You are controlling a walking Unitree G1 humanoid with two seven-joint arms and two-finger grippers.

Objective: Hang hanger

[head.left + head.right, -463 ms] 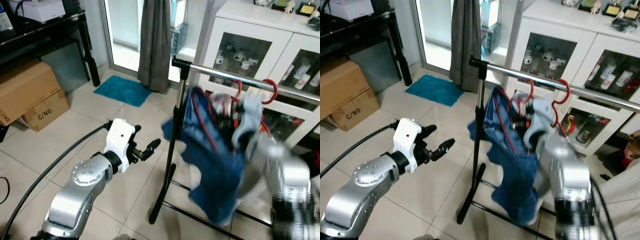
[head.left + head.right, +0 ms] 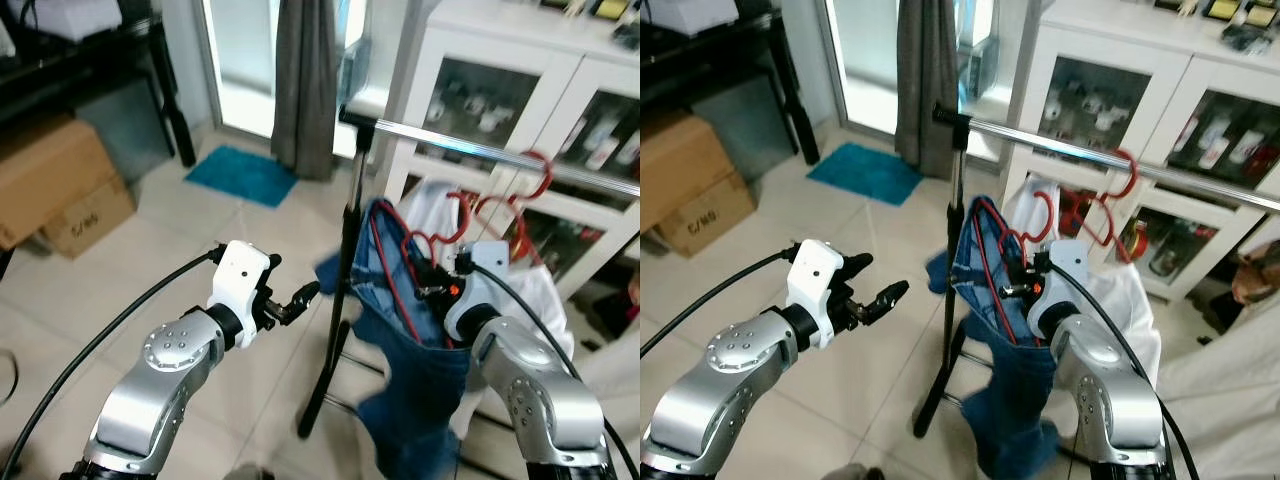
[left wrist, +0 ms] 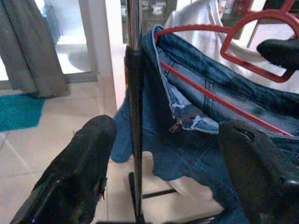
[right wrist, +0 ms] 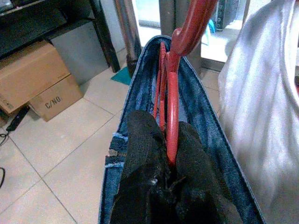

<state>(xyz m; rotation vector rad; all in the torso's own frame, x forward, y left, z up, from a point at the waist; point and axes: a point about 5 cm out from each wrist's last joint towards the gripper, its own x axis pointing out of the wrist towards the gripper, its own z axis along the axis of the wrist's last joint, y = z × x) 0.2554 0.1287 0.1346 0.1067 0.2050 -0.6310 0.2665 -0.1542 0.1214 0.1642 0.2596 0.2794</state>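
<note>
My right gripper (image 4: 161, 161) is shut on the neck of a red hanger (image 4: 170, 107) that carries blue jeans (image 2: 420, 370). It holds them below the chrome rail (image 2: 480, 150) of a black clothes stand (image 2: 345, 260), with the hook clear of the rail. Another red hanger (image 2: 540, 178) hangs on the rail with a white garment (image 2: 535, 290) behind the jeans. My left gripper (image 2: 875, 280) is open, left of the stand's pole and level with the jeans, touching nothing. In the left wrist view the pole (image 3: 134, 93) and jeans (image 3: 210, 140) show between its fingers.
A white glass-door cabinet (image 2: 500, 90) stands right behind the rail. Grey curtain (image 2: 305, 80) and teal mat (image 2: 240, 175) are at the back, cardboard boxes (image 2: 50, 190) and a black table on the left. A white cloth is at the right edge.
My right gripper has dropped down and to the left from beside the rail, taking the jeans hanger with it. The left arm has hardly moved.
</note>
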